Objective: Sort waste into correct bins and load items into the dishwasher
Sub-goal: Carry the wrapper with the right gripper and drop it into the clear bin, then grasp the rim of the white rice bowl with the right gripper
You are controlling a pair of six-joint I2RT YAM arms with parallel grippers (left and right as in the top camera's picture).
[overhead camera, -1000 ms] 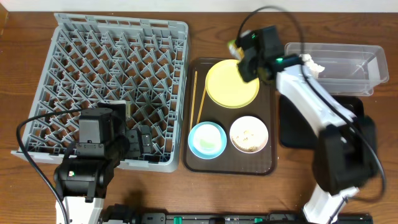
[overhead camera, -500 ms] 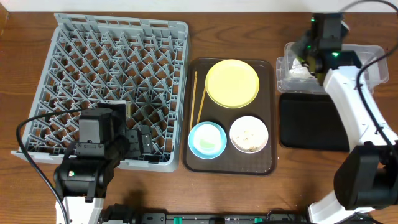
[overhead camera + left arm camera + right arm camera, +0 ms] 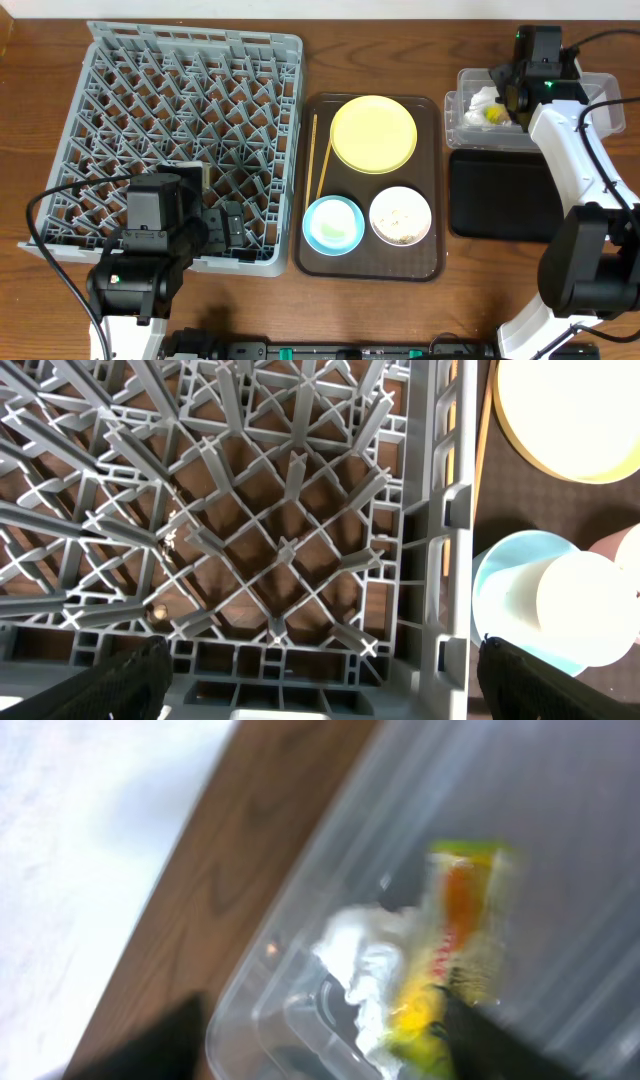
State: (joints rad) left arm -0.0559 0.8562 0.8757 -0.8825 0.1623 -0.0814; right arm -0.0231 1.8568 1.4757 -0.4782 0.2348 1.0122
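Observation:
My right gripper (image 3: 505, 95) (image 3: 320, 1050) hangs open over the left end of the clear tub (image 3: 570, 100) (image 3: 300, 980). In that tub lie the crumpled white tissue (image 3: 482, 99) (image 3: 362, 955) and the green-and-yellow wrapper (image 3: 496, 115) (image 3: 458, 930), the wrapper close by my right finger but not clamped. My left gripper (image 3: 222, 228) (image 3: 325, 685) stands open over the front right of the grey dish rack (image 3: 180, 120) (image 3: 280, 550), holding nothing. The yellow plate (image 3: 373, 133) (image 3: 570, 410), light blue bowl (image 3: 333, 224) (image 3: 500, 575) with a white cup (image 3: 590, 605), cream bowl (image 3: 400, 215) with scraps, and chopsticks (image 3: 312, 160) are on the brown tray.
The brown serving tray (image 3: 370, 263) lies between the rack and the bins. The shallow black tray (image 3: 500, 195) sits just in front of the clear tub. Cables run from both arms over the table.
My right arm swung from over the yellow plate to the clear tub with the wrapper, then its jaws opened and the wrapper now lies in the tub. The left arm stayed still.

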